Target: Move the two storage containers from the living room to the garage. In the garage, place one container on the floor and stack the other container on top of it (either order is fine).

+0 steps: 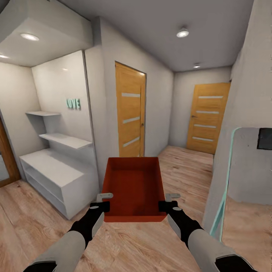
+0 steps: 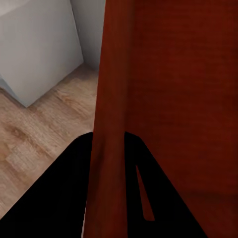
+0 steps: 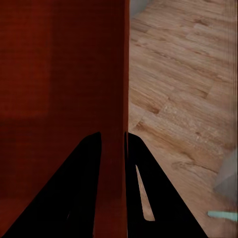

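I see my left gripper (image 1: pixel 101 202) pinching the left wall of the red storage container (image 1: pixel 132 185) | my right gripper (image 1: pixel 169 201) pinching its right wall | the container sits mid-frame, held above the wood floor (image 1: pixel 181 166) | white shelf unit (image 1: pixel 56 177) at left | two orange doors (image 1: pixel 130 113) farther back

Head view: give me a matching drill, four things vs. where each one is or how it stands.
Things:
1. red bin
2. white shelf unit
3. "LOVE" letters
4. far wooden door

Places or states:
A. end of the hallway, closed
B. held off the floor between left tool and right tool
C. on the wall above the shelves
D. standing on the wood floor, at left

Pairs: 1-B, 2-D, 3-C, 4-A
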You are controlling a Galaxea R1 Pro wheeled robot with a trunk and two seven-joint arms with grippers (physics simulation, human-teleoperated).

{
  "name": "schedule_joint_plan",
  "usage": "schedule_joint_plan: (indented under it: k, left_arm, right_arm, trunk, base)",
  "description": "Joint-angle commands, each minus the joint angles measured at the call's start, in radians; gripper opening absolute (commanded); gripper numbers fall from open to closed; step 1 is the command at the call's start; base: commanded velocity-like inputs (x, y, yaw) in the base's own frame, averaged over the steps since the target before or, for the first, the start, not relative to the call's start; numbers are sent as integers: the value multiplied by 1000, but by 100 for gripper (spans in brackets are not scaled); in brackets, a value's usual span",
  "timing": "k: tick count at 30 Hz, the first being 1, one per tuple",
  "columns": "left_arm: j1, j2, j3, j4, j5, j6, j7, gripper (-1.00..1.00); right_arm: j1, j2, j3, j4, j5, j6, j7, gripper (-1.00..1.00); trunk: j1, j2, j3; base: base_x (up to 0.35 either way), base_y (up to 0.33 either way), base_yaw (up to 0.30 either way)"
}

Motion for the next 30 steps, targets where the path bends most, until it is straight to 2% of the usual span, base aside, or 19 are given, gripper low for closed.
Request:
schedule_joint_plan:
  k: [1, 6, 30]
  left_arm:
    - [0, -1, 57, -43, 26, 8, 47, -100]
    - [0, -1, 58, -43, 26, 8, 47, -100]
    - [0, -2, 56, -42, 26, 8, 47, -100]
  right_arm:
    - [0, 0, 9, -1, -26, 5, 4, -100]
    - [0, 0, 9, -1, -26, 5, 4, -100]
    - [0, 1, 7, -1, -26, 5, 4, -100]
  trunk:
    - [1, -1, 0]
    - [1, -1, 0]
    - [1, -1, 0]
  base:
    - [322, 0, -267]
    - [322, 0, -169]
    - [322, 84, -11]
